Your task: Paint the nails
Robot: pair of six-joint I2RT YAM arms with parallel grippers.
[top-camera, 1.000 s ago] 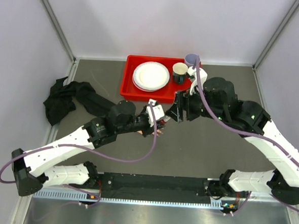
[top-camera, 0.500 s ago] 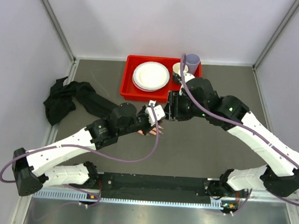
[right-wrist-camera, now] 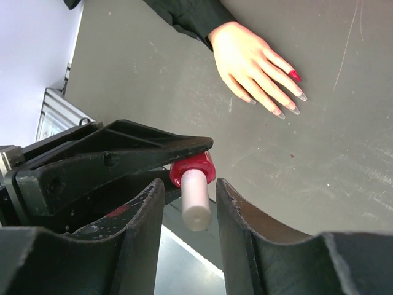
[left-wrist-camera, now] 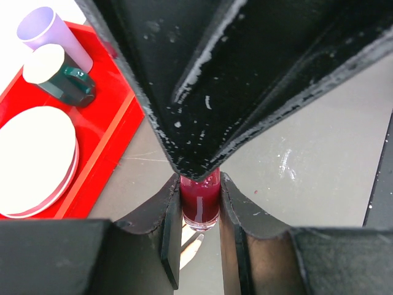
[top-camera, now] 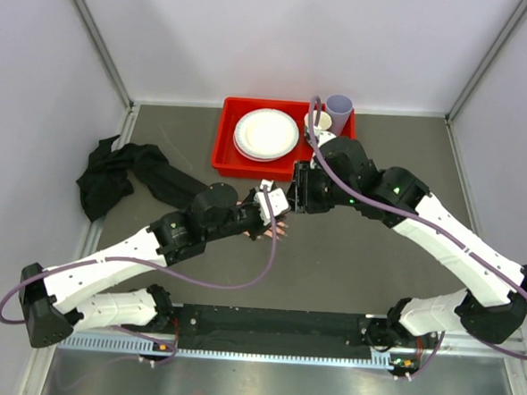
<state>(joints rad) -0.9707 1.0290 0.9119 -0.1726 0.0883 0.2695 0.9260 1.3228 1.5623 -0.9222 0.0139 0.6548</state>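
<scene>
The left gripper (left-wrist-camera: pixel 199 187) is clamped on a small bottle (left-wrist-camera: pixel 199 206) of dark red polish, one finger on each side of the glass. The bottle's long axis runs crosswise to the left gripper's fingers. Its pale pink cap (right-wrist-camera: pixel 195 206) points into the mouth of the right gripper (right-wrist-camera: pixel 189 184).

The right gripper meets the left one tip to tip and is partly open. Its two fingers stand on either side of the cap, with a clear gap on one side and only a sliver on the other. It does not yet grip the cap.

The mannequin hand (right-wrist-camera: pixel 249 61) lies flat on the desk (right-wrist-camera: pixel 344 153), palm down. It is below and beyond the right gripper's fingertips, and in the overhead view it sits just under the left gripper. Its long axis runs from the black sleeve (right-wrist-camera: pixel 190 15) out to the spread fingertips, which point away from the sleeve and off to one side of the right gripper. The nails (right-wrist-camera: pixel 294 75) sit at those fingertips. The one at the edge of the row is bright red, and the others look pale or clear.

Beyond the left gripper, off to its left, a red tray (left-wrist-camera: pixel 107 132) holds white plates (left-wrist-camera: pixel 34 157), a dark green mug (left-wrist-camera: pixel 67 80) and a lilac cup (left-wrist-camera: pixel 49 34).
</scene>
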